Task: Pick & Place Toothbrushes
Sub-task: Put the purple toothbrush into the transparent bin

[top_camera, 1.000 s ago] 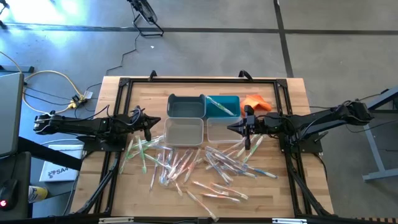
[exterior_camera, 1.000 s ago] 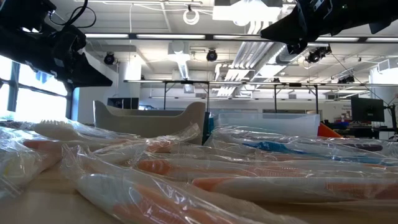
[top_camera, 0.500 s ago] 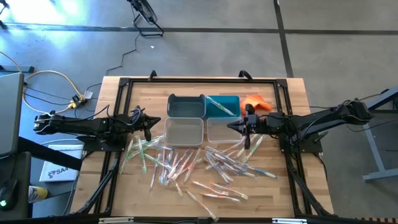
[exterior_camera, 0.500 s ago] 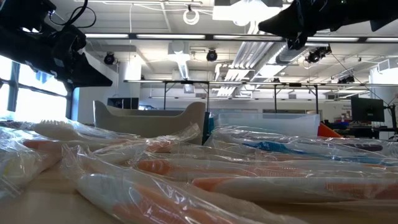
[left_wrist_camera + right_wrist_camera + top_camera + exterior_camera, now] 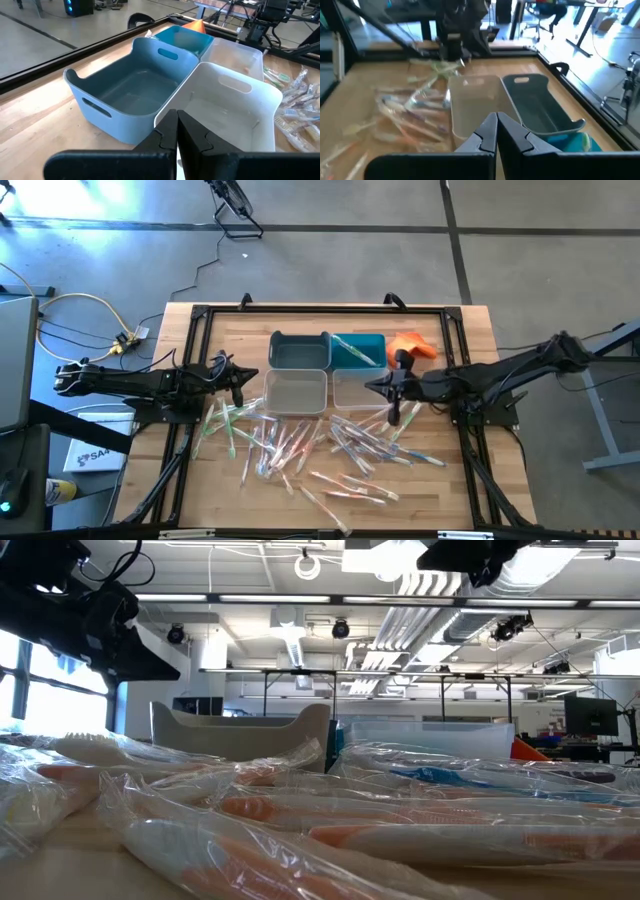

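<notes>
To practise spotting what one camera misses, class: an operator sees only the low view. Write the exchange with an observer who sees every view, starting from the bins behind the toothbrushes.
Operator: How many bins stand back there?
Observer: Four small rectangular plastic ones in a square block: a grey-blue bin, a teal bin, a white bin and a clear bin.
Operator: Anything in the teal bin?
Observer: One wrapped toothbrush lies in it.

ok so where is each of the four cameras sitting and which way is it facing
High: overhead, looking straight down; both arms, toothbrushes, four bins.
Low: table height, level across wrapped toothbrushes into room; arms overhead.
Left wrist: behind shut left gripper, facing blue-grey bin.
Right wrist: behind shut right gripper, facing left arm.
Shared: both wrists show the bins.
</notes>
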